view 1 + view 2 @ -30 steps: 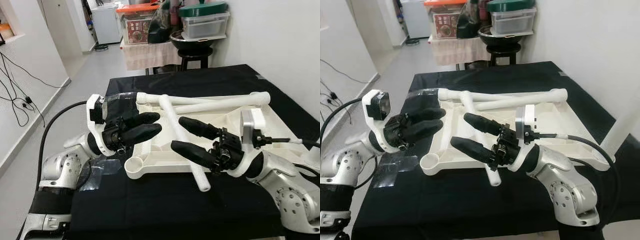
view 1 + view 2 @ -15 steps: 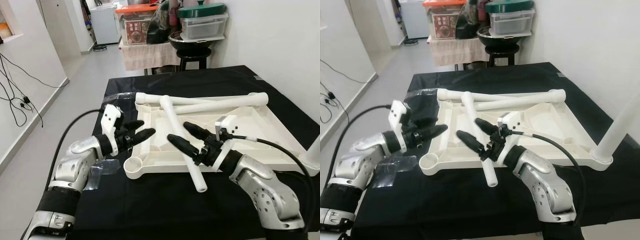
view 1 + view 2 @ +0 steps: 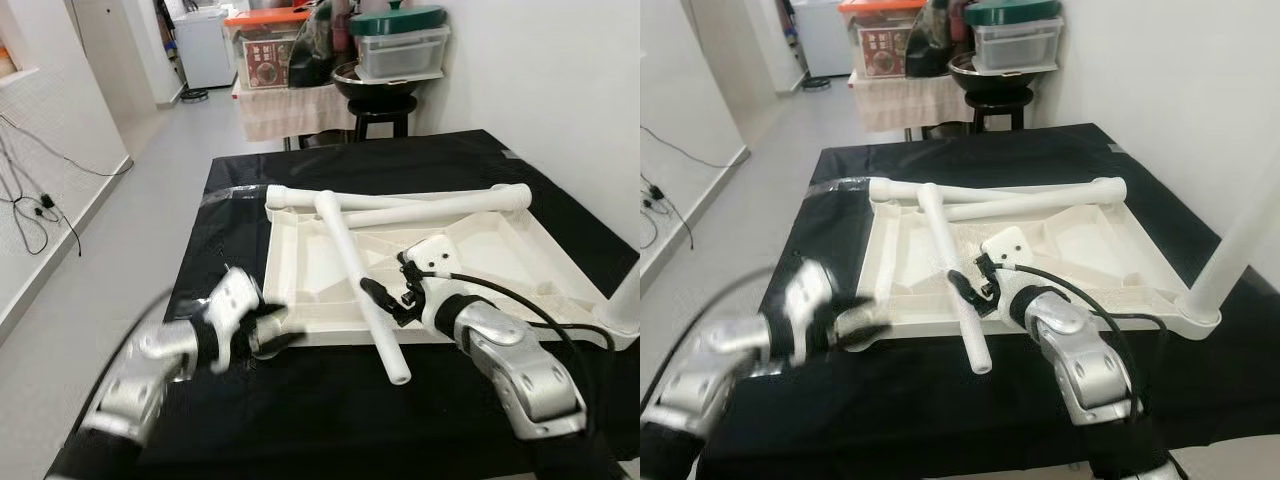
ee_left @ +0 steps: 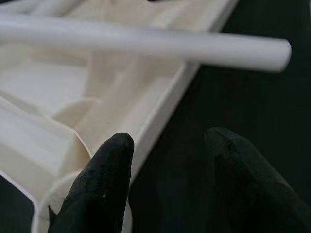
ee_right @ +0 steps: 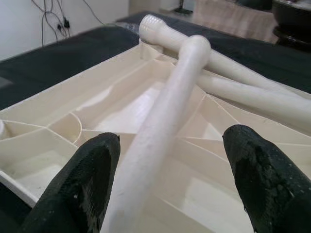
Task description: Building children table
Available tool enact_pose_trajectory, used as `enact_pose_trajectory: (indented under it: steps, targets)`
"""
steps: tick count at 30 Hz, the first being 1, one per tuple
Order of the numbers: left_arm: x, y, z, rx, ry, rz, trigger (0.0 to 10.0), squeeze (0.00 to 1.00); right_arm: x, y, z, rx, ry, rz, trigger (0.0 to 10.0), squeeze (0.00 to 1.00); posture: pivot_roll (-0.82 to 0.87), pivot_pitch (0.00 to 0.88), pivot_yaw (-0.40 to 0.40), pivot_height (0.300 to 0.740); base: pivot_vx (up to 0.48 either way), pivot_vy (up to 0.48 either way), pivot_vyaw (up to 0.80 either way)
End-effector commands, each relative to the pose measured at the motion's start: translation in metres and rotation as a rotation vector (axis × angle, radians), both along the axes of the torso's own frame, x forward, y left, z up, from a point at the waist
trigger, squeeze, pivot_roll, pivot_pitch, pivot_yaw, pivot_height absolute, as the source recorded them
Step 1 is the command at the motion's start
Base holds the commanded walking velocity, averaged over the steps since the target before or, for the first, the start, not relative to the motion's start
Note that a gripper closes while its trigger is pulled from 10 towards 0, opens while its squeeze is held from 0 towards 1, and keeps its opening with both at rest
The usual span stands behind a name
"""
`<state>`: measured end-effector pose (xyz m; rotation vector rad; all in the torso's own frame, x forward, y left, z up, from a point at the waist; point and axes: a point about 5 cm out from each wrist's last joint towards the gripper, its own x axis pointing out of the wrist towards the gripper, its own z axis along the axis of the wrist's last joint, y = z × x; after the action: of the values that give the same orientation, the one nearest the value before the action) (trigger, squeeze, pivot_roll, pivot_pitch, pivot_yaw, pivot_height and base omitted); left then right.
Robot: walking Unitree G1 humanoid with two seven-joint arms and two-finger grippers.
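Straddling the loose leg (image 5: 160,121) with our right gripper (image 3: 385,300), fingers apart, nothing clamped (ready to pinch) | tabletop (image 3: 480,240) underneath, upside down | left gripper (image 4: 165,184) open, empty, at its corner socket.

Cream moulded-plastic child's tabletop (image 3: 320,262): lying upside down on the black-covered counter (image 3: 300,420), ribbed underside facing up, round leg sockets at its corners. White plastic tube leg (image 3: 362,290): loose, lying diagonally across the tabletop, its near end overhanging the front rim. Two further white tube legs (image 3: 440,205): lying along the far rim, crossing each other. One white leg (image 3: 1240,245): standing upright in the near right corner socket.
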<state>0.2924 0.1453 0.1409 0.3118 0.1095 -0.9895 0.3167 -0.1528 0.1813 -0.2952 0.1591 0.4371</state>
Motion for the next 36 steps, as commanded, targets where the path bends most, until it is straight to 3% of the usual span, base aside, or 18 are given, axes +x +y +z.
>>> enact_pose_trajectory:
  steps: [1,5,9,12,14,16,20,32,33,34,35,36]
  targets:
    - [-0.009,0.004,-0.001,0.111,-0.040,-0.036,10.0,0.00,0.003,0.014,-0.002,-0.043,0.066,-0.001,10.0,0.00,-0.01,0.000,0.039,0.740,0.000,0.000,0.00]
    - [-0.017,0.004,-0.006,0.175,-0.043,-0.065,10.0,0.00,0.005,0.025,-0.002,-0.076,0.101,-0.002,10.0,0.00,-0.01,0.000,0.034,0.740,0.000,0.000,0.00]
    - [-0.034,-0.005,-0.004,0.173,-0.038,-0.140,10.0,0.00,0.014,0.041,-0.002,-0.034,0.191,-0.001,10.0,0.00,0.00,0.000,0.026,0.740,0.000,0.000,0.00]
    - [-0.038,-0.007,-0.003,0.175,-0.040,-0.155,10.0,0.00,0.016,0.045,-0.002,-0.024,0.219,-0.002,10.0,0.00,0.00,0.000,0.026,0.740,0.000,0.000,0.00]
    - [-0.038,-0.007,-0.003,0.175,-0.040,-0.155,10.0,0.00,0.016,0.045,-0.002,-0.024,0.219,-0.002,10.0,0.00,0.00,0.000,0.026,0.740,0.000,0.000,0.00]
    - [-0.045,-0.008,-0.009,0.205,-0.031,-0.152,10.0,0.00,0.029,0.047,-0.011,-0.001,0.363,-0.098,10.0,0.00,0.02,0.000,0.014,0.740,0.000,0.000,0.00]
    - [-0.049,-0.005,-0.019,0.257,-0.019,-0.123,10.0,0.00,0.036,0.051,-0.022,-0.021,0.462,-0.176,10.0,0.00,0.02,0.000,0.010,0.740,0.000,0.000,0.00]
    - [-0.053,-0.008,-0.018,0.273,-0.026,-0.109,10.0,0.00,0.039,0.039,-0.031,-0.116,0.503,-0.264,10.0,0.00,0.01,0.000,-0.006,0.740,0.000,0.000,0.00]
    - [-0.053,-0.008,-0.018,0.276,-0.029,-0.105,10.0,0.00,0.037,0.038,-0.035,-0.138,0.523,-0.263,1.5,0.00,0.01,0.000,-0.008,0.740,0.000,0.000,0.00]
    - [-0.053,-0.008,-0.018,0.276,-0.029,-0.105,10.0,0.00,0.037,0.038,-0.035,-0.138,0.523,-0.263,1.5,0.00,0.01,0.000,-0.008,0.740,0.000,0.000,0.00]
    - [-0.053,-0.008,-0.017,0.281,-0.035,-0.101,10.0,0.00,0.035,0.037,-0.038,-0.155,0.537,-0.261,0.0,0.00,0.01,0.000,-0.011,0.740,0.000,0.000,0.00]
    - [-0.052,-0.008,-0.017,0.284,-0.039,-0.097,10.0,0.00,0.035,0.036,-0.040,-0.165,0.547,-0.265,0.0,0.00,0.01,0.000,-0.011,0.740,0.000,0.000,0.00]
